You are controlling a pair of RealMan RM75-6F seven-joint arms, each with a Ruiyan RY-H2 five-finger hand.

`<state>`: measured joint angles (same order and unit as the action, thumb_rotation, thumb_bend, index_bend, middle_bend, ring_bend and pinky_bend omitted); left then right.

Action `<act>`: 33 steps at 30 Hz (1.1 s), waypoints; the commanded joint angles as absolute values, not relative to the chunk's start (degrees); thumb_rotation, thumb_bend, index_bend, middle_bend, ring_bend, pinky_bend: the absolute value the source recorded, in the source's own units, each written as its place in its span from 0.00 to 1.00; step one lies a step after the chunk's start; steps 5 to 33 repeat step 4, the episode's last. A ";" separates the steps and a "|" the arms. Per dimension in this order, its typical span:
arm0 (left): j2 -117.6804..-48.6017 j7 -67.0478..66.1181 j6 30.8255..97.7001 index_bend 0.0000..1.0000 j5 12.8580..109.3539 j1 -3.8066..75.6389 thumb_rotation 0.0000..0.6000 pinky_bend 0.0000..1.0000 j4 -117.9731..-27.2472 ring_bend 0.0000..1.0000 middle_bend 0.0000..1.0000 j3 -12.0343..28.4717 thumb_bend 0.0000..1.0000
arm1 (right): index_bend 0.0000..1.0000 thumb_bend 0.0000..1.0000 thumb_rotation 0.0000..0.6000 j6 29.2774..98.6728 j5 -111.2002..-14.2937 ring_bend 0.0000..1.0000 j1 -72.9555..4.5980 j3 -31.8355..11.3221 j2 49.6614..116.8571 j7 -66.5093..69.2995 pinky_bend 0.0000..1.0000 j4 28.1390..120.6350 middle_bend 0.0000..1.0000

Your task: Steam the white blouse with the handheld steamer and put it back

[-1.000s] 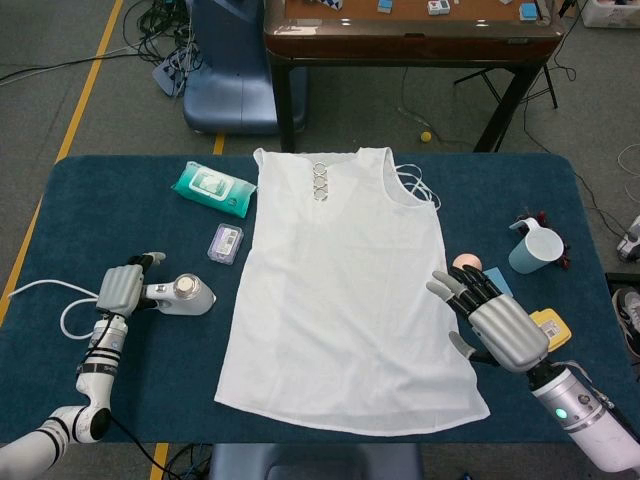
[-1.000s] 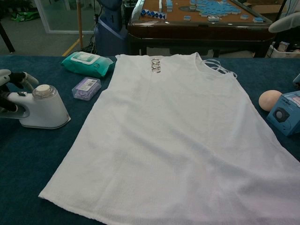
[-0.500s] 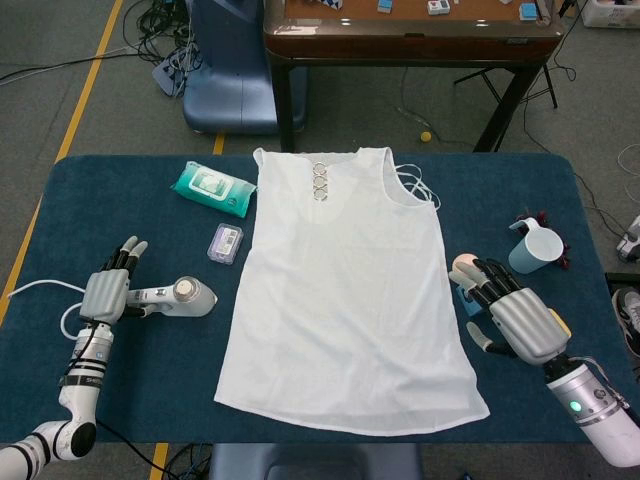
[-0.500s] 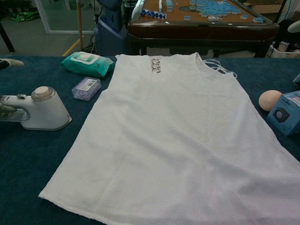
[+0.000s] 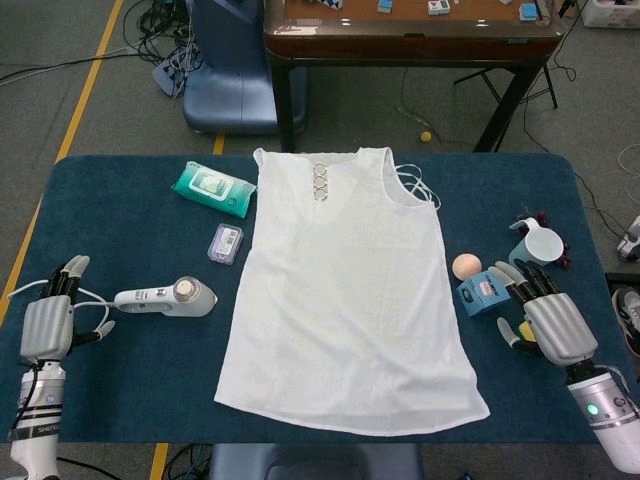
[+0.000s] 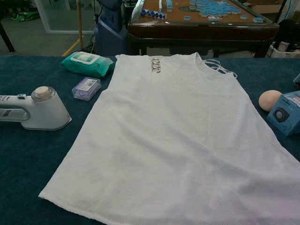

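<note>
Left hand: the left hand (image 5: pixel 45 325) is seen only in the head view, well left of the steamer; its fingers are extended and apart, and nothing is held.
Right hand: the right hand (image 5: pixel 553 322) is placed at the right edge of the table, fingers spread and empty, just beside a small blue box (image 5: pixel 484 293).
Change: a second ago the left hand was already opening around the steamer's handle; half a second ago the fingers had been opened beside it; now the hand has been drawn back clear of it. The right hand has likewise been pulled off the blouse's right hem toward the table edge.
Steamer: the handheld steamer (image 5: pixel 167 297) is left lying on the blue table (image 5: pixel 110 210), just left of the blouse, handle pointing left, its cord trailing toward the left hand.
Blouse: the white blouse (image 5: pixel 350 290) is spread flat at the table's middle, neckline away from the robot.
Meaning: with the steamer set down and both hands withdrawn, the put-back step is judged done and the task at or near its end.
Nearby: a green wipes pack (image 5: pixel 213 187) and a small clear case (image 5: pixel 226 243) are seen above the steamer; a cup (image 5: pixel 535 249) is seen at right.
</note>
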<state>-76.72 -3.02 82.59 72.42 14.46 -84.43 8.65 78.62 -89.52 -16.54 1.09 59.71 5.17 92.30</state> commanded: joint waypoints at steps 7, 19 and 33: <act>-72.66 -6.37 87.20 0.04 74.98 9.47 1.00 0.17 -90.74 0.07 0.10 5.30 0.06 | 0.00 0.46 1.00 80.08 -88.55 0.00 -14.05 1.32 61.38 3.75 0.02 91.32 0.12; -72.66 -6.37 87.20 0.04 74.98 9.47 1.00 0.17 -90.74 0.07 0.10 5.30 0.06 | 0.00 0.46 1.00 80.08 -88.55 0.00 -14.05 1.32 61.38 3.75 0.02 91.32 0.12; -72.66 -6.37 87.20 0.04 74.98 9.47 1.00 0.17 -90.74 0.07 0.10 5.30 0.06 | 0.00 0.46 1.00 80.08 -88.55 0.00 -14.05 1.32 61.38 3.75 0.02 91.32 0.12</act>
